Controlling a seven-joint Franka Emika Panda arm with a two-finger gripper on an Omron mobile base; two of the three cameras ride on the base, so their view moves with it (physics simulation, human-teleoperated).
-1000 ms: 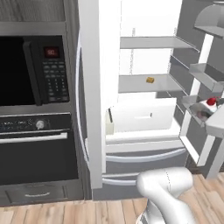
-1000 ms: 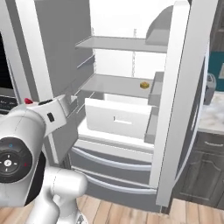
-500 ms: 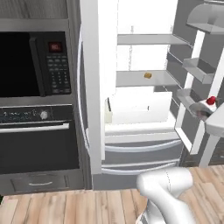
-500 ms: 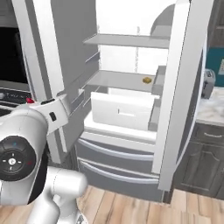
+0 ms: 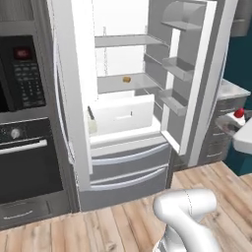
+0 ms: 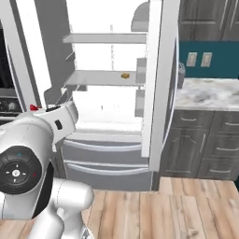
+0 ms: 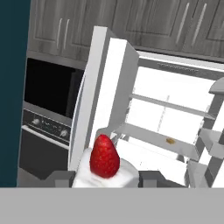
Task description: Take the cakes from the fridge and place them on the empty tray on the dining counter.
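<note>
The fridge [image 5: 69, 98] stands with both upper doors open and its white inside showing. On its middle shelf lies the flat tan-brown cake [image 5: 126, 78], also seen from the right side as the tan cake [image 6: 125, 75] and, far off, as the tan cake [image 7: 169, 141]. My gripper [image 7: 105, 178] is shut on the white wedge cake with the red top [image 7: 105, 158], one finger [image 7: 60, 177] on each side of it. From the base the gripper [image 5: 238, 118] is well to the right of the fridge, holding the held cake [image 5: 239, 112] clear of the shelves. The tray and dining counter are out of view.
A black built-in microwave and oven [image 5: 22, 98] fill the wall left of the fridge. To the right is a marble-topped run of grey cabinets [image 6: 205, 93] against a teal wall. The open right fridge door [image 6: 158, 70] juts out over the wood floor [image 6: 186, 205].
The whole picture has shifted: the base has moved, so the fridge and oven sit further left and the cabinets at the right have come into view. The white cake stays in my gripper.
</note>
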